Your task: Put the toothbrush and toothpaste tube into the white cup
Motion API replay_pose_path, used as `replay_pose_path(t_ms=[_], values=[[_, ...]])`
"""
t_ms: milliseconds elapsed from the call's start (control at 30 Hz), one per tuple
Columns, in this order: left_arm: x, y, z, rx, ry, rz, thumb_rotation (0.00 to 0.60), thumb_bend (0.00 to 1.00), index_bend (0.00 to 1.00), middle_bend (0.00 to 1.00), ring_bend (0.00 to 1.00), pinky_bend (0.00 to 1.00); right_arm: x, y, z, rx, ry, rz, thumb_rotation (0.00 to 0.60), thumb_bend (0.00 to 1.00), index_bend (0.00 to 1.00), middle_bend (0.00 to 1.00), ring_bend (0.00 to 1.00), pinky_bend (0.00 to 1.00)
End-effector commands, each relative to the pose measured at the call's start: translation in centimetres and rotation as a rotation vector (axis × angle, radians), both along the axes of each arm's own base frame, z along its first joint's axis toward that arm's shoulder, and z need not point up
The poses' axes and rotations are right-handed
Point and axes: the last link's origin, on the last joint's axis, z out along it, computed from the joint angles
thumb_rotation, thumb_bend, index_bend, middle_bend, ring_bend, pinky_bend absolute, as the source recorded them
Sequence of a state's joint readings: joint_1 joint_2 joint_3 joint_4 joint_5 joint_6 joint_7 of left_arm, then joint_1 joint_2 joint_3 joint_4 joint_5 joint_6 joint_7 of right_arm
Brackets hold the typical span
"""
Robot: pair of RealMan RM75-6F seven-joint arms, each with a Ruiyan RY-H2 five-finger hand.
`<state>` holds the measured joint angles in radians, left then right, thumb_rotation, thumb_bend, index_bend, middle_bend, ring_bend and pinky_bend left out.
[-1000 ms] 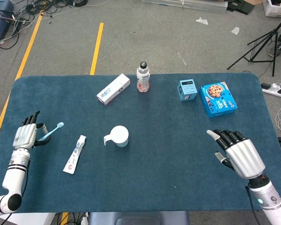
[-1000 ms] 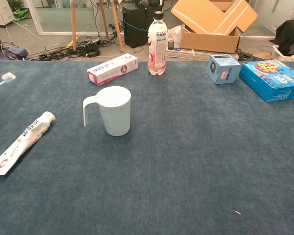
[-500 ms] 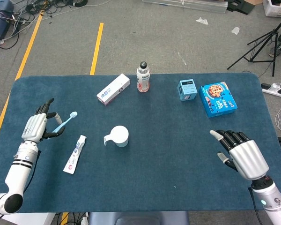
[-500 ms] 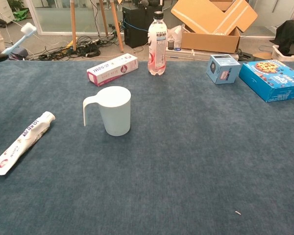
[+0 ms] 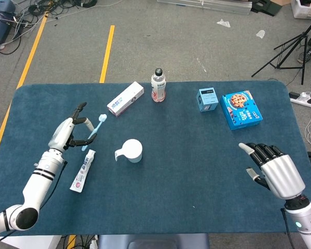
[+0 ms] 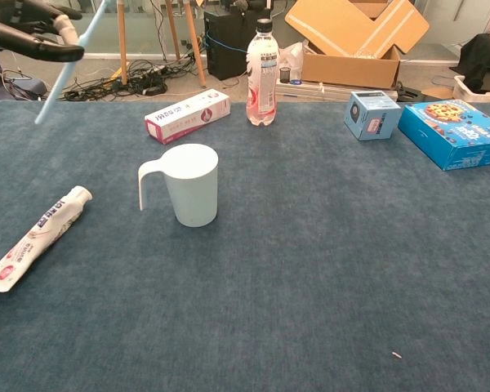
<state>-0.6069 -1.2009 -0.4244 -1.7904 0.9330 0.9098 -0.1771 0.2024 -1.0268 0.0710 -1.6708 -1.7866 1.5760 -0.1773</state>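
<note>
My left hand (image 5: pixel 68 132) holds a light blue toothbrush (image 5: pixel 94 132) in the air, left of the white cup (image 5: pixel 132 150); the brush tilts with its head up. In the chest view the left hand (image 6: pixel 28 33) sits at the top left with the toothbrush (image 6: pixel 65 73) slanting down from it. The white cup (image 6: pixel 191 184) stands upright, handle to the left. A white toothpaste tube (image 5: pixel 83 170) lies flat on the blue table left of the cup, also seen as the toothpaste tube (image 6: pixel 33 238). My right hand (image 5: pixel 276 170) hovers open at the right, holding nothing.
Along the far side stand a white and pink box (image 5: pixel 125 98), a drink bottle (image 5: pixel 158 85), a small blue box (image 5: pixel 208 99) and a blue cookie box (image 5: pixel 241 109). The blue table's near edge (image 5: pixel 155 232) is below. A cardboard box (image 6: pixel 355 37) sits beyond the table.
My left hand has lifted the toothbrush and carried it right and away from the table edge, toward the cup. My right hand has drifted slightly right and back.
</note>
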Motion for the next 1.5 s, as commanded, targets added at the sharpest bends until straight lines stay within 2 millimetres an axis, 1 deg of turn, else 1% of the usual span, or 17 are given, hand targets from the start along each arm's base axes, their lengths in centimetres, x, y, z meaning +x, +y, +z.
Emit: replay_pose_path(t_ms=[33,367,467,633,867,1100,1333,1500], values=[[1.1,0.4,-1.4,-0.038,-0.096,0.004,0.6,0.49,0.57,0.0,0.0,0.0,-0.2,0.0,0.2,-0.003,-0.003,-0.005,0.6,0.2,0.25,0.32,0.34,0.47],[3.8,1.7,-4.0,-0.078,-0.302,-0.004,0.6,0.49,0.57,0.0,0.0,0.0,-1.0,0.3,0.9,-0.011,-0.015,-0.017,0.6,0.2,0.25,0.32,0.34,0.47],[4.2,2.0,-5.1,-0.074,-0.339,-0.008,0.6,0.49,0.57,0.0,0.0,0.0,-1.3,0.4,1.1,-0.011,-0.02,-0.021,0.6,0.2,0.25,0.32,0.34,0.47],[4.2,2.6,-7.0,-0.066,-0.409,-0.003,0.6,0.51,0.57,0.0,0.0,0.0,-1.9,0.6,1.5,-0.02,-0.028,-0.032,0.6,0.2,0.25,0.32,0.34,0.47],[4.2,3.0,-9.0,-0.063,-0.466,0.008,0.6,0.53,0.58,0.0,0.0,0.0,-2.5,0.8,2.0,-0.029,-0.036,-0.046,0.6,0.2,0.25,0.32,0.34,0.47],[4.5,2.9,-10.9,-0.089,-0.48,0.016,0.6,0.53,0.58,0.0,0.0,0.0,-3.0,1.1,2.2,-0.03,-0.041,-0.052,0.6,0.2,0.25,0.32,0.34,0.47],[4.0,2.7,-12.9,-0.116,-0.49,0.04,0.6,0.53,0.58,0.0,0.0,0.0,-3.3,1.3,2.4,-0.035,-0.046,-0.057,0.6,0.2,0.25,0.32,0.34,0.47],[3.7,2.6,-13.8,-0.129,-0.489,0.046,0.6,0.53,0.58,0.0,0.0,0.0,-3.4,1.3,2.5,-0.036,-0.047,-0.061,0.6,0.2,0.25,0.32,0.34,0.47]])
